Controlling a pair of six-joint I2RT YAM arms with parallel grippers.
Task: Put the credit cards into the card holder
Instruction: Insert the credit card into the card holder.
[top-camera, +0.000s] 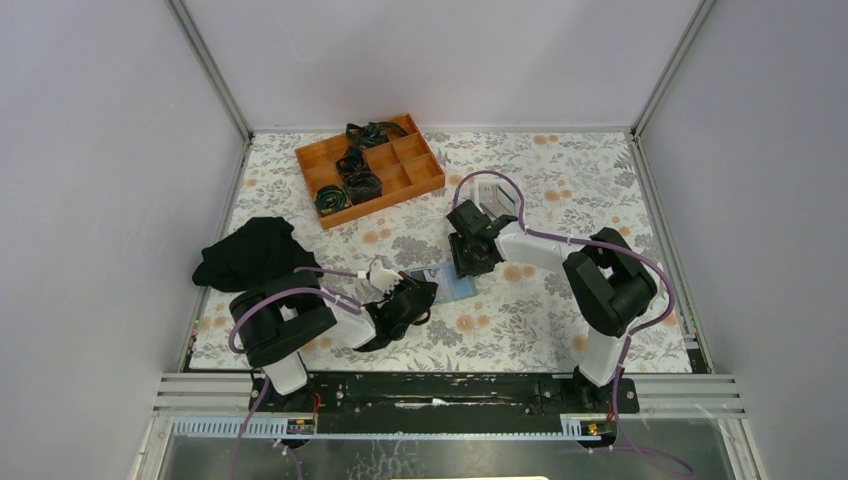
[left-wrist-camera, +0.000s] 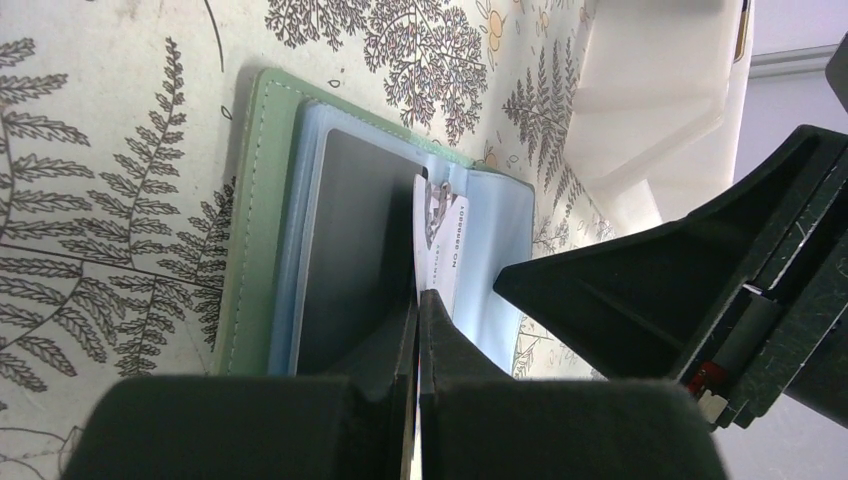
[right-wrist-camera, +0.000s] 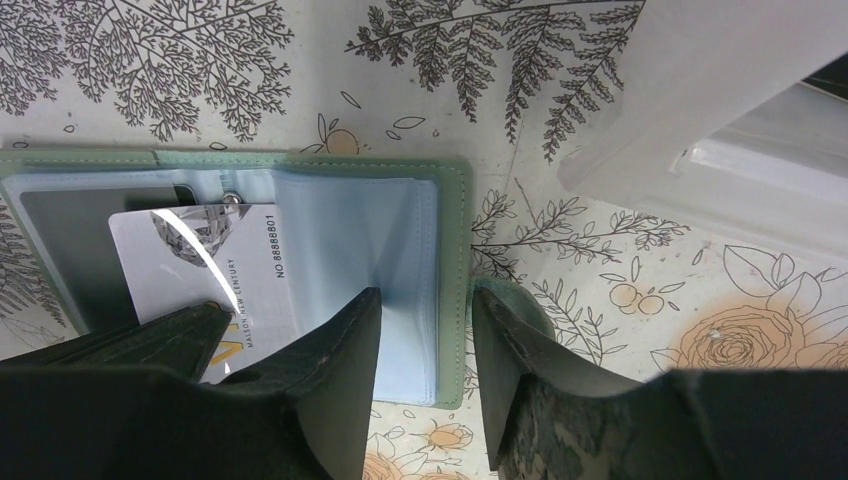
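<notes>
The sage-green card holder (right-wrist-camera: 462, 230) lies open on the flowered table, its light blue sleeves showing. My left gripper (left-wrist-camera: 418, 300) is shut on a silver-white credit card (left-wrist-camera: 437, 235), whose far end rests on the open sleeves near the holder's spine. The same card (right-wrist-camera: 235, 275) shows printed numbers in the right wrist view. A dark grey card (left-wrist-camera: 355, 250) sits in the left sleeve. My right gripper (right-wrist-camera: 427, 295) is open, its fingers astride the holder's right edge: one on the blue sleeves, one beside the green closing tab. In the top view both grippers (top-camera: 415, 297) (top-camera: 468, 265) meet over the holder (top-camera: 450, 283).
A white tray (top-camera: 497, 195) stands just behind the right gripper. An orange compartment box (top-camera: 370, 170) with dark bundles sits at the back left. Black cloth (top-camera: 250, 252) lies at the left edge, near the left arm.
</notes>
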